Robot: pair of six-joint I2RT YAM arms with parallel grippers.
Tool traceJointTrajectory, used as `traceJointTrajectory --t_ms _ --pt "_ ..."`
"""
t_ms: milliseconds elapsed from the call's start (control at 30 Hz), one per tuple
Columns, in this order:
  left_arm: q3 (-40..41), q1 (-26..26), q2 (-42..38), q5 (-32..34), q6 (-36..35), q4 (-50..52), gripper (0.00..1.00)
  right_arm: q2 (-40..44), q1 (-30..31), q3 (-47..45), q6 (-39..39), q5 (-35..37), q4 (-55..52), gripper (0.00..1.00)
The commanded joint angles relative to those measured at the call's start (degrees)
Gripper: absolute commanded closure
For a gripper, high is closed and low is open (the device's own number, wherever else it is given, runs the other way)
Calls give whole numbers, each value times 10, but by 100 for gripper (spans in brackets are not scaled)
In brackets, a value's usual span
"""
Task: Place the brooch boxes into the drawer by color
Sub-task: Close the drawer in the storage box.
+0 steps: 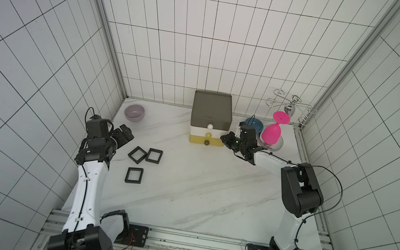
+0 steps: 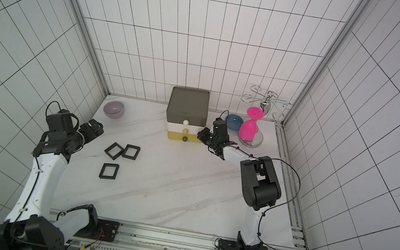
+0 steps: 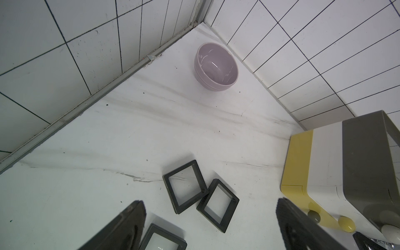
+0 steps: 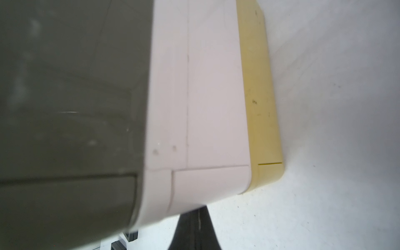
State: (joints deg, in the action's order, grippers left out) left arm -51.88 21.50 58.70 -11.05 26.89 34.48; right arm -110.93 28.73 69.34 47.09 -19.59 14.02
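Left gripper [image 1: 126, 134]: jaws spread wide, nothing between them, raised over the table forward-left of the small three-tier plastic drawer chest [image 1: 212, 108] (olive-grey tier over white over yellow, all pushed in). Three black square-framed brooch boxes with clear centres [image 1: 154, 155] lie flat just beside this gripper, on its chest-ward side. Two touch at a corner; the third box [image 1: 134, 175] lies further from the chest.

Right gripper [image 1: 224, 138]: jaws closed, holding nothing, tip just beside the chest's right front corner; contact cannot be told.

Surface: white marble-pattern tabletop [image 1: 197, 185]. White grid-lined tile walls [image 1: 208, 36] behind and to both sides of the chest.
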Motion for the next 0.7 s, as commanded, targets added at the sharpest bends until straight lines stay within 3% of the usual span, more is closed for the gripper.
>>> traceJointTrajectory --t_ms 0,133,333,433,667 --pt "3 1 -3 1 -12 -10 2 -16 -10 38 16 1 41 100" --pt "3 1 -6 -1 -13 -10 2 1 -11 5 18 -13 60 95" --pt "3 2 -4 -7 -12 -12 2 70 -10 -133 104 -28 183 55" --pt "3 1 -3 -11 -10 -13 2 82 -7 -202 176 -30 288 43" --pt "4 2 -3 -14 -8 -15 2 43 36 -224 238 -11 385 41"
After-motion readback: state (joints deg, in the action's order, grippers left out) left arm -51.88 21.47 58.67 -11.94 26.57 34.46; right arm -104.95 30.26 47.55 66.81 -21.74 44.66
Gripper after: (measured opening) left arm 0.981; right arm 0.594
